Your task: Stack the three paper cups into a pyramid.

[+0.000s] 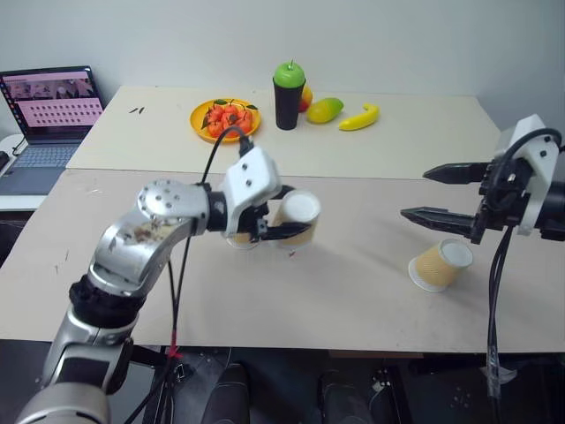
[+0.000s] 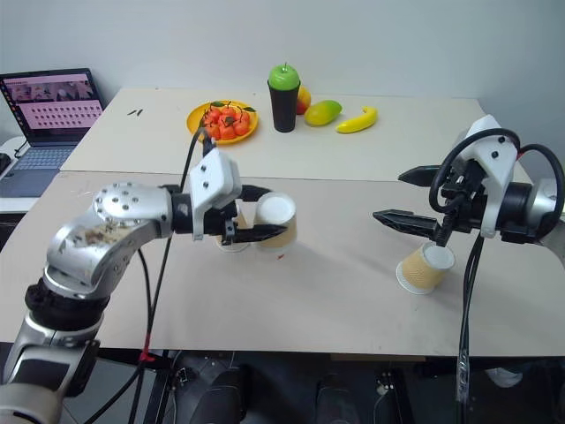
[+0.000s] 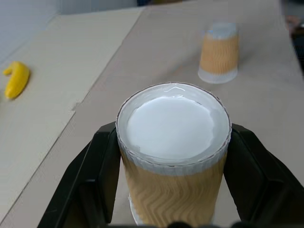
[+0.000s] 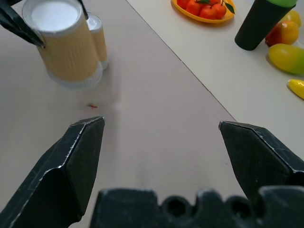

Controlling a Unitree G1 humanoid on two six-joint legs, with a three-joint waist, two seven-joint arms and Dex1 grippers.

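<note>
The pyramid is not built yet. The left gripper [image 1: 284,221] is closed on one paper cup [image 1: 298,217], held upside down above the middle of the table [image 1: 353,300]. A second cup [image 4: 97,38] stands upside down just beside it. The third cup [image 1: 440,264] stands upside down near the table's right edge, under the right gripper [image 1: 434,193], which is wide open and holds nothing. I judge that the base of two cups and the top cup are still to do. Count: three tan cups, two grippers.
</note>
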